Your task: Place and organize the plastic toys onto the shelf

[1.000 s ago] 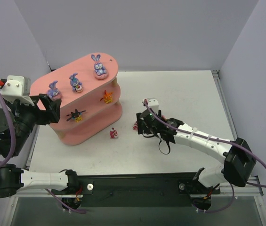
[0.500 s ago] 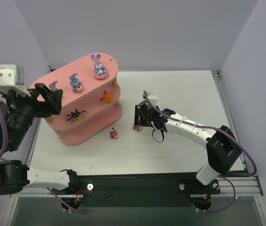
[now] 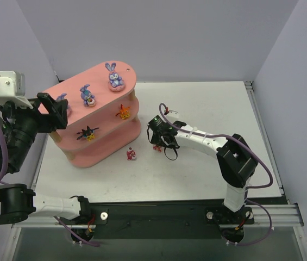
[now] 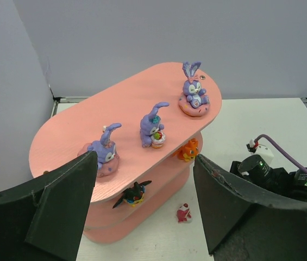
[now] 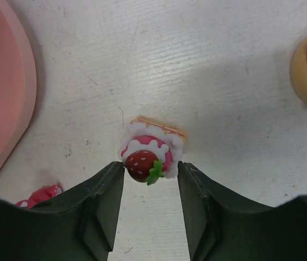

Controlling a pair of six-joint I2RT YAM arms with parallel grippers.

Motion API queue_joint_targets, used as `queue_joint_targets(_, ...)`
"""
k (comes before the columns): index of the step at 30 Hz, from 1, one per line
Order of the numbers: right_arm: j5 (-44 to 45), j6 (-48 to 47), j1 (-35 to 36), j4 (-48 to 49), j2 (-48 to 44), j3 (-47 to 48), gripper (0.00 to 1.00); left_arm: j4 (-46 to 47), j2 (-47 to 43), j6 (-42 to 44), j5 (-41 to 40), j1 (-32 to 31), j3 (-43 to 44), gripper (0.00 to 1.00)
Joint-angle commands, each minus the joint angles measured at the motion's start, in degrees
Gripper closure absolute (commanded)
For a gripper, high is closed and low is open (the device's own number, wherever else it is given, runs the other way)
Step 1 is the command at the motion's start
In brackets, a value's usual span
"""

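Now right gripper (image 5: 151, 168) is narrowing, its fingers half-closed and flanking strawberry toy (image 5: 149, 148) sitting on table (image 5: 224, 65) right of shelf (image 3: 104, 147); cannot tell if it is gripping yet. Left gripper (image 4: 145, 163) is hanging wide open, holding nothing, by shelf end. Pick is starting.

Three bunnies (image 4: 154, 126) stand atop the pink shelf (image 4: 71, 130). Orange toy (image 4: 187, 150) and spiky toy (image 4: 133, 194) sit lower. Strawberry toy (image 5: 148, 155) and red toy (image 4: 184, 213) lie beside it.

Strawberry toy (image 5: 150, 145) fills the gap btwn rt gripper (image 5: 150, 168) tips. Small red toy (image 3: 132, 155) sits btwn shelf (image 3: 100, 89) foot & that gripper; top board bare btwn bunnies (image 3: 87, 95).
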Motion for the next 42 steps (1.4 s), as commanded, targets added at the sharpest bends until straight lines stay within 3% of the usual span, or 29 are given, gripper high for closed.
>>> queue_joint_targets(1, 3.8, 2.7, 0.4, -5.0, 1.7, 4.0, 0.6, 2.1, 0.4, 3.8, -2.8, 0.0, 1.3, 0.19)
queue_joint_targets(5, 3.3, 1.6, 0.3, -5.3, 2.8, 5.4, 0.91, 2.8, 0.2, 5.4, -3.6, -0.1, 1.2, 0.19)
queue_joint_targets(7, 3.4, -0.8, 0.9, -5.2, 2.8, 6.4, 0.99, 3.5, -0.2, 6.3, -4.1, -0.1, 1.1, 0.19)
queue_joint_targets(16, -2.6, -21.3, 2.0, 9.0, 0.7, 9.1, 1.0, 5.3, -2.0, 6.6, -4.8, 0.0, -0.2, 0.19)
queue_joint_targets(24, -22.4, -38.7, -0.9, 26.8, -1.5, 2.0, 1.0, 4.7, -2.0, 4.6, -4.5, 0.0, -0.1, 0.19)
queue_joint_targets(30, -28.7, -43.0, -2.1, 30.6, 0.6, 2.6, 1.0, 3.5, -0.8, 2.9, -4.8, 0.0, 1.7, 0.19)
queue_joint_targets(42, -31.6, -43.9, -2.2, 32.5, 4.0, 4.7, 1.0, 4.3, 0.4, 3.8, -6.0, 0.0, 2.5, 0.19)
